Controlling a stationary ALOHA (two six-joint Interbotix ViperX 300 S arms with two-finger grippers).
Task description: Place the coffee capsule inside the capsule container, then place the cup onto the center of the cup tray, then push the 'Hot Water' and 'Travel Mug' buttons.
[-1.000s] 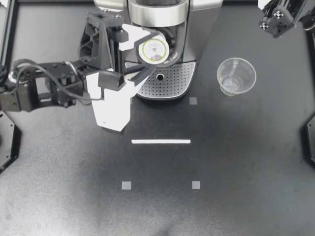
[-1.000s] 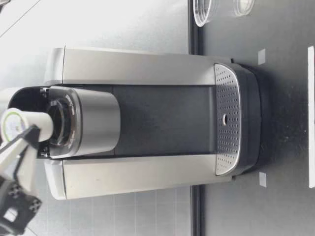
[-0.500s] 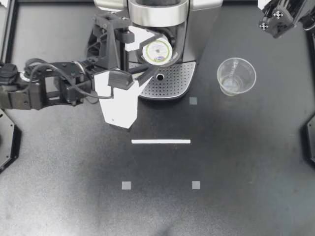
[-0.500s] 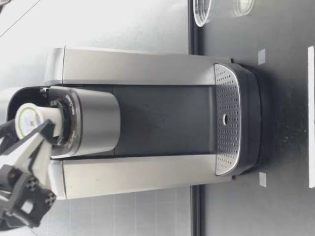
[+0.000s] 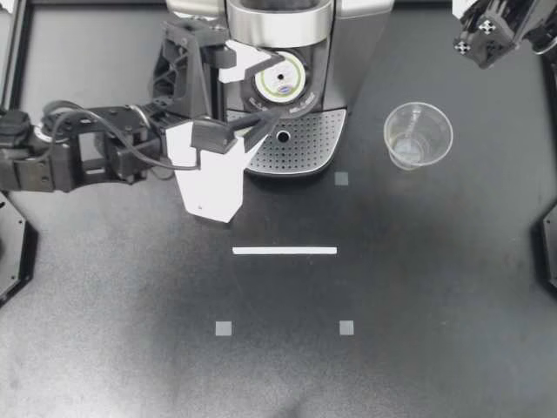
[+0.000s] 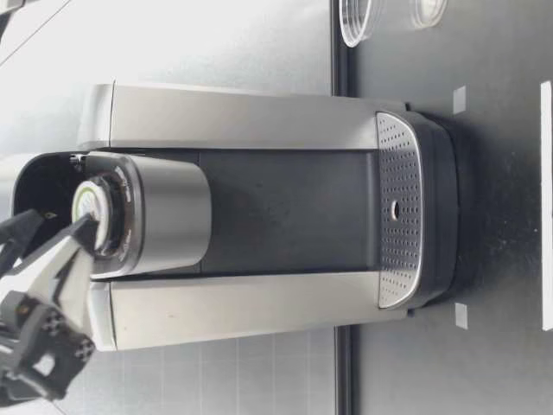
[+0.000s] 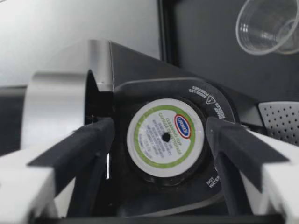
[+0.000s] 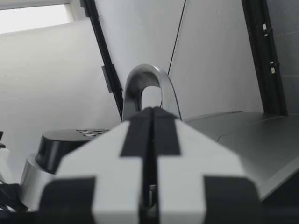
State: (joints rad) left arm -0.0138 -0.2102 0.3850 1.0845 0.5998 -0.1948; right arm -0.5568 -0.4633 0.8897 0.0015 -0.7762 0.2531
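White foil ringed in green marks the lid of the coffee capsule (image 5: 280,84), which is seated in the capsule container (image 5: 300,106) at the head of the coffee machine (image 5: 352,52). The machine is placed at the middle of the far edge of the bench (image 5: 418,305). The left end effector (image 5: 268,87) is held released around the capsule. In the left wrist view its fingers (image 7: 88,140) are spread to either side of the lid, and a narrow gap is seen on each side, so the capsule is not gripped. From the low view the capsule (image 6: 89,207) is seen sunk into the round opening, with the dark fingers just beside it. The perforated cup tray (image 5: 300,146) is found at the foot of the machine. The plastic cup (image 5: 419,133) is stood upright on the bench beside the machine, toward the right edge and apart from the tray. The right end effector (image 5: 483,35) is held above the far right corner, clenched, its fingers pressed flat together in the right wrist view. A white tape strip (image 5: 285,251) is laid on the bench in front of the tray.
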